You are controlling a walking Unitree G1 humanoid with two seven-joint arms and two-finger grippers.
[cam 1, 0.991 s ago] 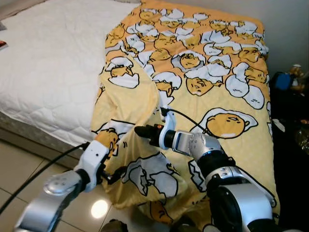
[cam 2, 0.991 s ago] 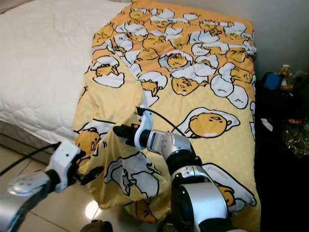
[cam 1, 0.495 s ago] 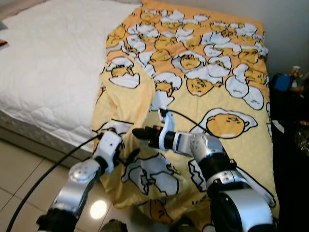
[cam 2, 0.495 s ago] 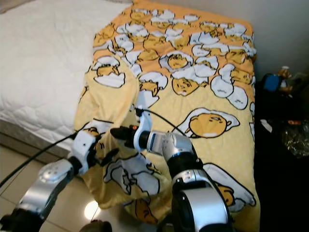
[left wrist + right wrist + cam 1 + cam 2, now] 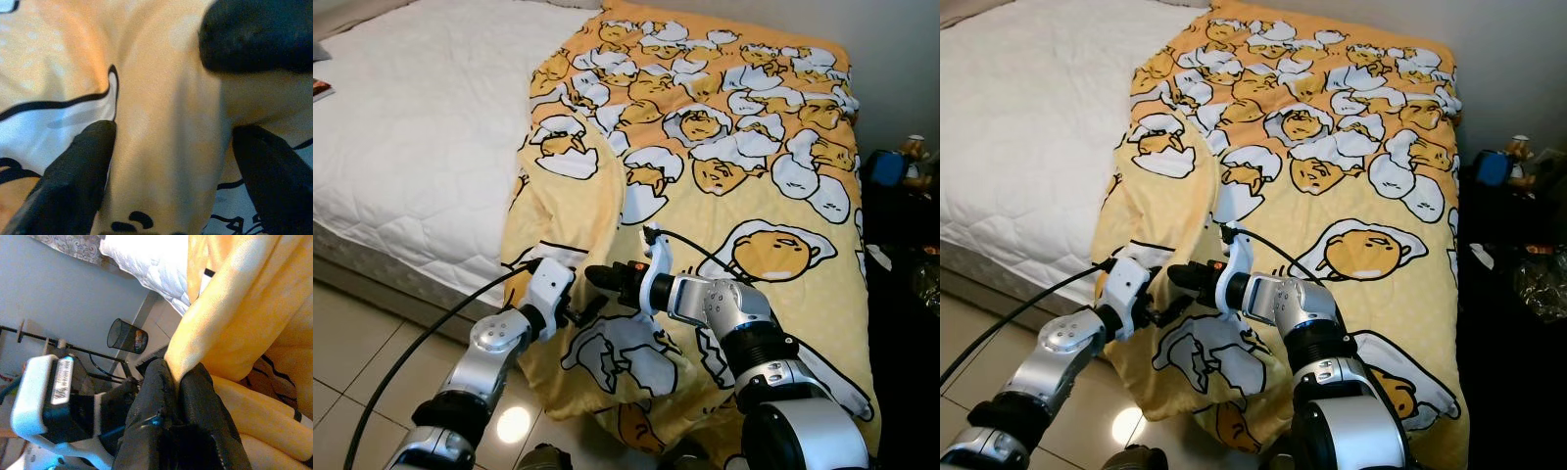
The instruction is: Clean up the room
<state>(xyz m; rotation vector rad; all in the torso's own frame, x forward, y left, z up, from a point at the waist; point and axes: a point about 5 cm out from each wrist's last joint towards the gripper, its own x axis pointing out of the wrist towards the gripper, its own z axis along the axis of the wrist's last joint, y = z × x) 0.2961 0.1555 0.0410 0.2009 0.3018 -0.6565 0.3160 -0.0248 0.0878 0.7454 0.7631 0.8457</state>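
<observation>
— Blanket (image 5: pixel 705 166), yellow with an egg-cartoon print: where is it laid?
— Over the white mattress (image 5: pixel 411 127), one fold pinched between the closed fingers of the right gripper (image 5: pixel 597 277).
— And the left gripper (image 5: pixel 590 308)?
— Fingers parted, set around a nearby ridge of cloth.

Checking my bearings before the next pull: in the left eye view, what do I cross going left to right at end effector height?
Pale tiled floor → left end effector → right end effector pinching the yellow egg-cartoon printed blanket → dark cluttered area beside the bed.
</observation>
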